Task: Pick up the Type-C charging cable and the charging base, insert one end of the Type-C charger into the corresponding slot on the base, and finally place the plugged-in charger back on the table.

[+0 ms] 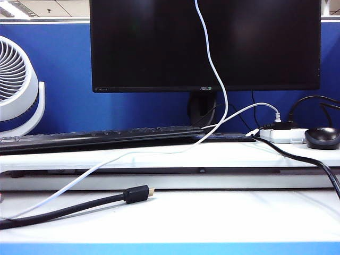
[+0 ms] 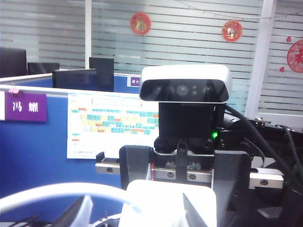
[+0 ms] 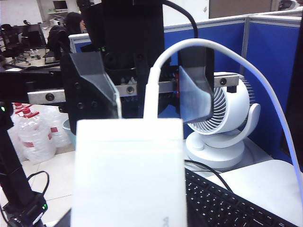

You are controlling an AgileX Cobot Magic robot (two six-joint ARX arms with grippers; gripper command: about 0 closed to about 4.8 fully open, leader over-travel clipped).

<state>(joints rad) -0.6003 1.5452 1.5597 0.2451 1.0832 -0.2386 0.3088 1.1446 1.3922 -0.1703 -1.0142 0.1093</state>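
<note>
Charging base [image 3: 128, 172], cropped, fills right gripper [image 2: 176, 191]; left gripper [image 3: 154, 109] straddles Type-C charging cable [image 3: 227, 56].

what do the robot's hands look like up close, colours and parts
In the right wrist view, the left hand has a black housing, a silver cross rail with screws, red detail behind it, translucent grey fingers and a black cable above. In the left wrist view, the right hand is similar: black finger blocks on a silver rail. The arms stay out of the exterior view.
</note>
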